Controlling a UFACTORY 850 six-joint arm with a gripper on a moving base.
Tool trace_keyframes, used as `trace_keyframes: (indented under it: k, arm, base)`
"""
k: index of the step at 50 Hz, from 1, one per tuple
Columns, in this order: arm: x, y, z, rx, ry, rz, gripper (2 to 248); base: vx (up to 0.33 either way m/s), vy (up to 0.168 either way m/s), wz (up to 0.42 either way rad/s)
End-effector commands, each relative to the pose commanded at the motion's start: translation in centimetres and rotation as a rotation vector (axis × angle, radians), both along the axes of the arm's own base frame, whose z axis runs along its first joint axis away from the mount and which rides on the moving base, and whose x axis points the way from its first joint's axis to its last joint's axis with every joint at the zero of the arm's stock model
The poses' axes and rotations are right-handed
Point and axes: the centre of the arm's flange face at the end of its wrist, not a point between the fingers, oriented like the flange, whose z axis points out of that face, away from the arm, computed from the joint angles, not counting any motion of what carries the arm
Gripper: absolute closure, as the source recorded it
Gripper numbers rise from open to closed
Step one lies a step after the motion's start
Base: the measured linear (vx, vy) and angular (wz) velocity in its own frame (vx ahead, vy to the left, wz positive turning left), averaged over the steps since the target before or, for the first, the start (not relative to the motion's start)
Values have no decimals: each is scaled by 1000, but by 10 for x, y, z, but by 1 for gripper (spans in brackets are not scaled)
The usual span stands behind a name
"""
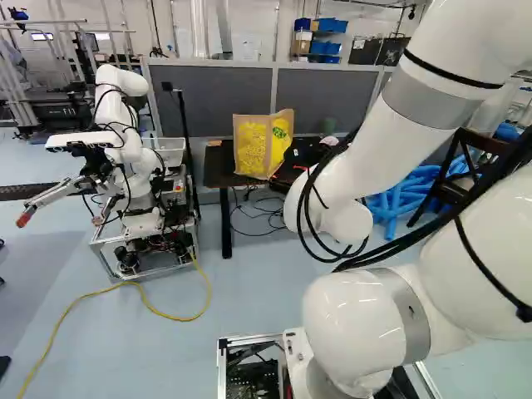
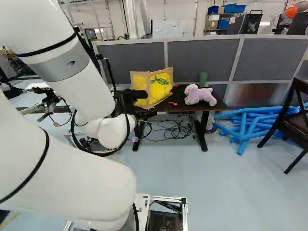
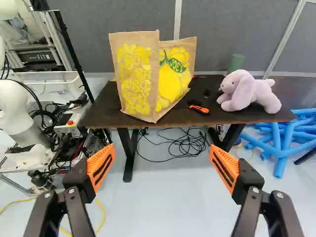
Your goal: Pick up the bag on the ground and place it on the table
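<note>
Bag's not on the ground. The yellow-printed brown burlap bag (image 3: 148,79) is standing on the dark-topped table (image 3: 103,111), base close to the near edge, lilac plush rabbit (image 3: 244,93) on the same top, a bit apart.

Jaws: wide open, nothing between the orange pads (image 3: 101,165), not touching the bag. Bag sits ahead of them, past the tips, roughly centred on the gap. Long axis is up-down, mouth end up, one panel angled off the other. Pads face each other across the bag's width.

My read: place looks done, so the next move is mostly backing straight off, away from the bag. Don't swing sideways or push forward: a nudge could tip it, and soft burlap will probably fold rather than slide. If a regrasp is wanted, come in level at the top rim.
</note>
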Motion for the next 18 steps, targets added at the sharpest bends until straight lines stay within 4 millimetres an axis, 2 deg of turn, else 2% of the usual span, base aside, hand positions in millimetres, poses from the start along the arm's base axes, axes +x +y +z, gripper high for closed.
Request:
trace_keyframes:
  k: [18]
  arm:
    - [0, 0, 0, 0, 0, 0, 3]
  base:
    - [0, 0, 0]
